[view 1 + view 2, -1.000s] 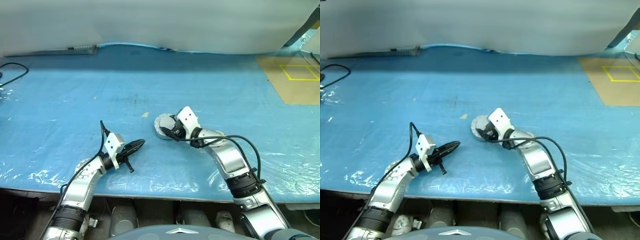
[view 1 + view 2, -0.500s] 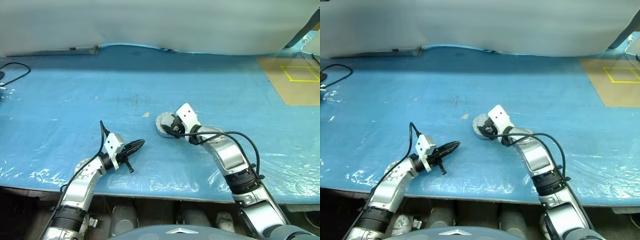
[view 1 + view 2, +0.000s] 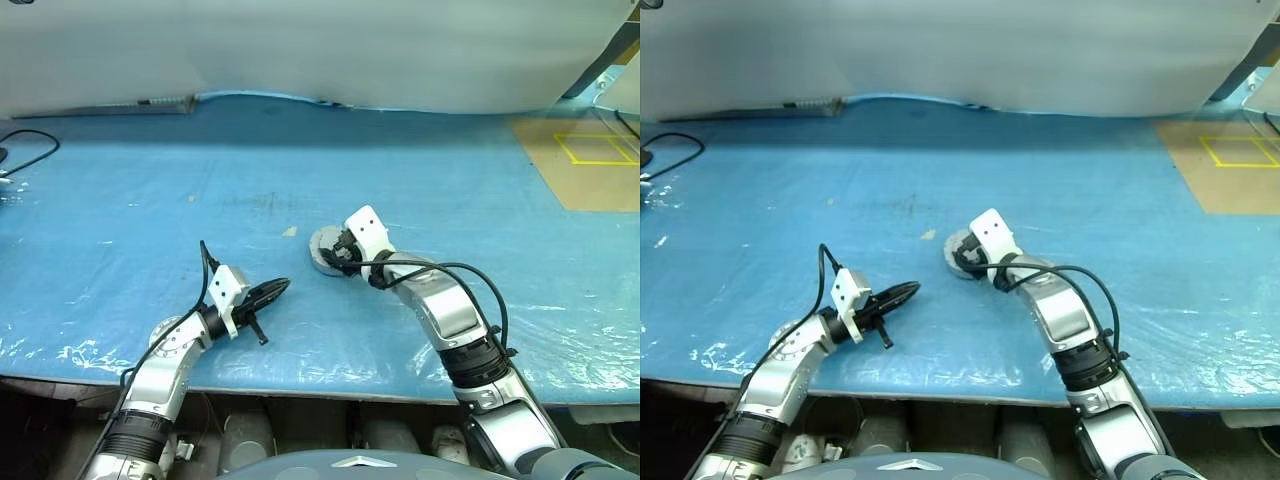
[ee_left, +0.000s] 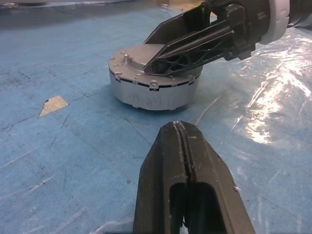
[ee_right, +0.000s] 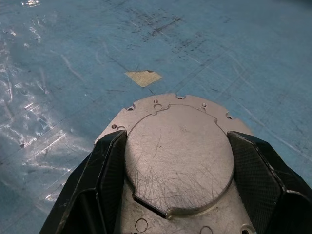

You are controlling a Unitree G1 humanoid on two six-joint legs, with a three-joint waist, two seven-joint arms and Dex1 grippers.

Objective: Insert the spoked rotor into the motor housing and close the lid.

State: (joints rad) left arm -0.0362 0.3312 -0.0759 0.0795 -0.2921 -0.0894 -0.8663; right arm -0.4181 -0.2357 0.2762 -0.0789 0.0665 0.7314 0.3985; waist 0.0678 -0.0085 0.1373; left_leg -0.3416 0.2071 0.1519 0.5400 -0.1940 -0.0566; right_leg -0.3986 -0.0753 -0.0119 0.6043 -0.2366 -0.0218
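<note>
The round silver motor housing [image 4: 151, 92] stands on the blue sheet near the table's middle, with the grey scratched lid [image 5: 178, 156] lying flat on top. My right gripper [image 3: 335, 255] reaches over it from the right. Its two black fingers [image 5: 109, 165] lie against both sides of the lid's raised round plate. My left gripper [image 4: 180, 127] is shut and empty, hovering low over the sheet to the left of the housing and pointing at it. The spoked rotor is hidden.
A small tan scrap [image 3: 290, 230] lies just beyond the housing on its left. A brown board with a yellow square [image 3: 585, 160] sits far right, and a black cable [image 3: 30, 150] far left. A pale wall closes the back.
My right wrist has tipped further down over the lid, with its fingers still around the raised plate. The housing and the left arm have stayed put.
</note>
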